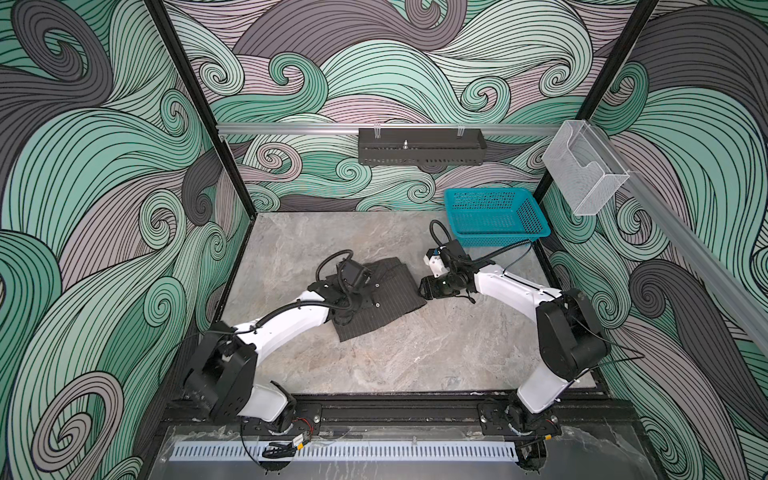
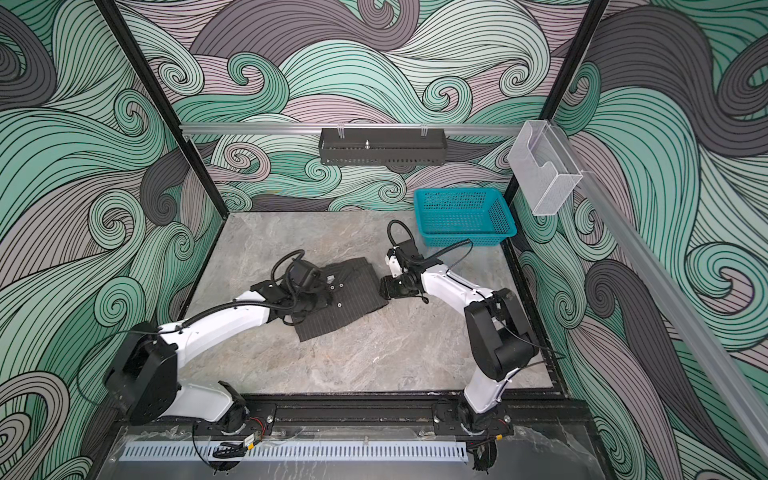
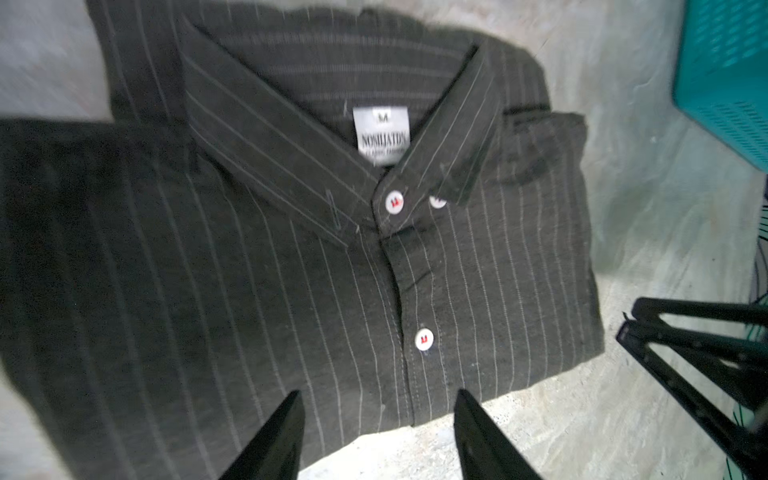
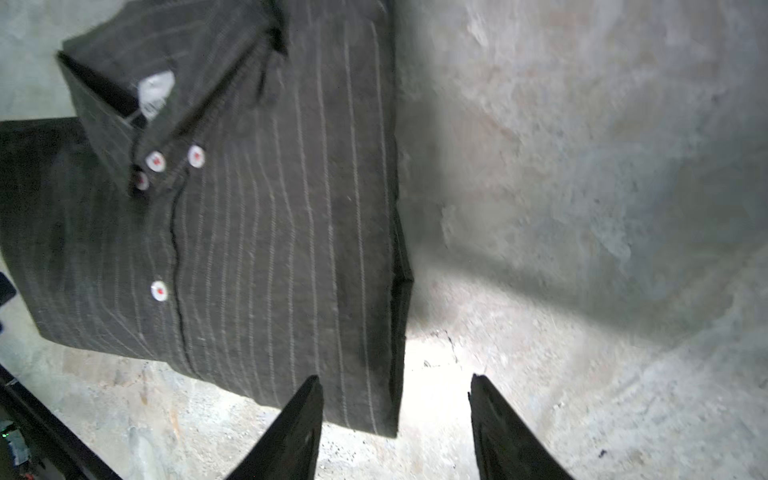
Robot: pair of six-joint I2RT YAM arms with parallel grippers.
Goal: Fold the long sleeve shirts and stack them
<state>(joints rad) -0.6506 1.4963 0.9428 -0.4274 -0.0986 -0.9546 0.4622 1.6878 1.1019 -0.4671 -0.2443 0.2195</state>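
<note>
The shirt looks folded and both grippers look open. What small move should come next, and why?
Probably lift both grippers straight up and away from the shirt. It lies folded flat on the table, collar and buttons up, and the left gripper and right gripper both stand open near its edge, holding no cloth. Rising first should avoid dragging the fold.

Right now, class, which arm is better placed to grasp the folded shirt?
Probably left: the left end effector, open, hangs over the shirt front; the right end effector, also open, sits at its side edge, half over table.
</note>
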